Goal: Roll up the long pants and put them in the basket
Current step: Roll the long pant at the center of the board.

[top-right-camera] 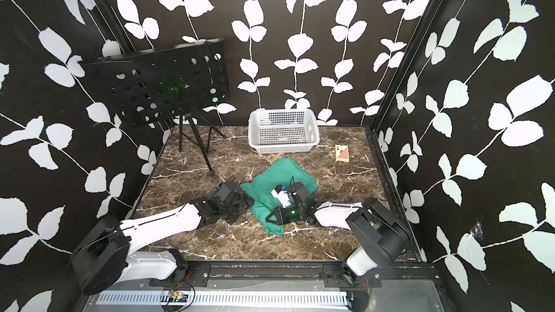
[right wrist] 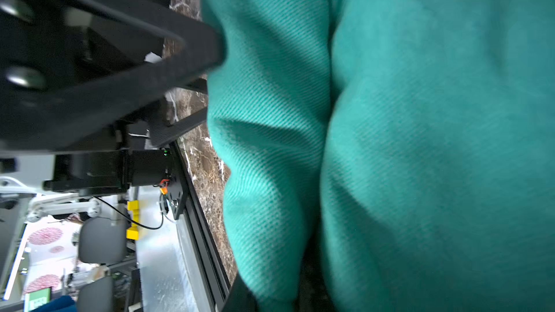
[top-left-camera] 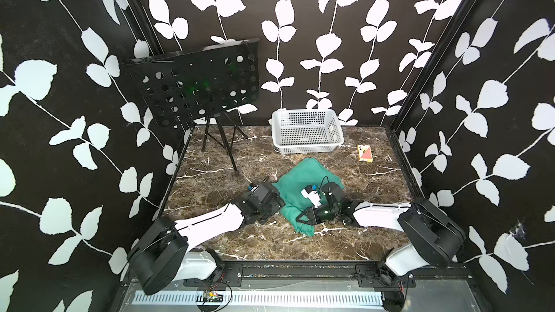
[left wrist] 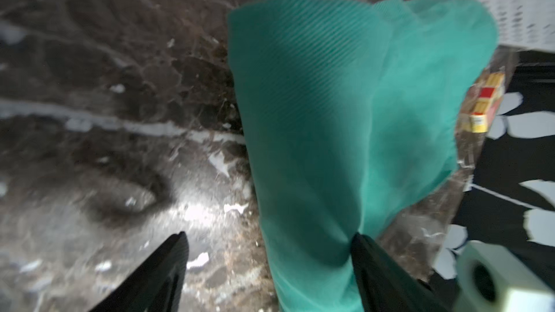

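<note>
My right hand (top-left-camera: 301, 217) is clamped on a fold of the long pants (top-left-camera: 303, 175), my left hand (left wrist: 268, 237) apart at their edge: pinch there, then roll both ends evenly.

The long pants (top-left-camera: 301, 175) are seen bunched on the marble bench (top-left-camera: 375, 229), centre frame. The right claw (top-left-camera: 298, 218) is laid on the cloth's lower part, fingers drawn together. A white basket (top-left-camera: 306, 136) is placed above them, a card box (top-left-camera: 365, 153) to its right, a perforated stand (top-left-camera: 198, 82) upper left.
</note>
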Controlling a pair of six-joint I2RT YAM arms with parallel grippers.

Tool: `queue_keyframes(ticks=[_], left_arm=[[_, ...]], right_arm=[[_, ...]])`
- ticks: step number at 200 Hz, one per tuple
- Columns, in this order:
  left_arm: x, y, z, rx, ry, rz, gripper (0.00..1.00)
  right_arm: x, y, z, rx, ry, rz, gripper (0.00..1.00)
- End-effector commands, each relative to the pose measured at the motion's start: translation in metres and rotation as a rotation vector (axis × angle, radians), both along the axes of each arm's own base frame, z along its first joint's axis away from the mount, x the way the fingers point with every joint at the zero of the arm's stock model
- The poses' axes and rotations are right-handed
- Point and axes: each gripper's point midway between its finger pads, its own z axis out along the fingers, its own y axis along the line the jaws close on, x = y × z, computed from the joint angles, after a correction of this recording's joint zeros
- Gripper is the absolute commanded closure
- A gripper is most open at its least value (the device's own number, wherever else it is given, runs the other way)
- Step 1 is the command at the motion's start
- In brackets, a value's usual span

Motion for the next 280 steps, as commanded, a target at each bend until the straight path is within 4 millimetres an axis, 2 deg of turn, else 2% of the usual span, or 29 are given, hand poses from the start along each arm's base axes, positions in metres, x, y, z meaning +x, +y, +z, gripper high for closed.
queue_keyframes(ticks=[1,58,82,103,111,127,139,151,163,178,192,217,228,254,272,280], left_arm=[[0.019,-0.011,0.006,-0.022,-0.047,-0.007,0.22],[0.053,-0.014,-0.003,0.048,-0.066,-0.026,0.38],[0.056,-0.014,-0.016,0.078,-0.04,-0.043,0.48],[0.049,-0.013,-0.028,0.085,0.004,-0.051,0.57],[0.045,-0.013,-0.032,0.078,0.023,-0.054,0.58],[0.032,-0.005,-0.035,0.087,0.067,-0.051,0.62],[0.018,0.009,-0.038,0.118,0.102,-0.036,0.66],[0.005,0.023,-0.038,0.139,0.127,-0.015,0.68],[-0.008,0.039,-0.037,0.17,0.141,0.008,0.67],[-0.024,0.063,-0.038,0.231,0.166,0.04,0.66],[-0.033,0.073,-0.036,0.24,0.168,0.058,0.65],[-0.036,0.076,-0.03,0.209,0.15,0.074,0.63],[-0.032,0.074,-0.027,0.203,0.134,0.073,0.62],[-0.022,0.064,-0.025,0.18,0.11,0.061,0.6],[-0.015,0.052,-0.023,0.149,0.097,0.048,0.59],[-0.012,0.048,-0.022,0.142,0.091,0.044,0.59]], right_arm=[[-0.012,-0.013,-0.016,0.0,0.132,-0.024,1.0],[-0.015,-0.037,-0.037,-0.107,0.158,-0.077,1.0],[-0.014,-0.047,-0.042,-0.163,0.138,-0.103,1.0],[-0.011,-0.061,-0.045,-0.25,0.091,-0.131,1.0],[-0.007,-0.065,-0.041,-0.273,0.056,-0.144,1.0],[0.003,-0.069,-0.028,-0.312,-0.018,-0.15,0.91],[0.009,-0.07,-0.018,-0.352,-0.078,-0.131,0.84],[0.012,-0.068,-0.01,-0.378,-0.112,-0.1,0.69],[0.013,-0.064,-0.007,-0.387,-0.132,-0.084,0.58],[0.018,-0.061,0.001,-0.395,-0.182,-0.088,0.5],[0.024,-0.058,0.019,-0.421,-0.287,-0.097,0.44],[0.022,-0.049,0.06,-0.517,-0.584,-0.039,0.39],[0.019,-0.046,0.072,-0.562,-0.718,-0.013,0.37],[0.014,-0.04,0.084,-0.624,-0.886,0.016,0.36],[-0.002,-0.02,0.09,-0.594,-0.974,0.119,0.35],[-0.01,-0.011,0.084,-0.596,-0.973,0.172,0.34]])
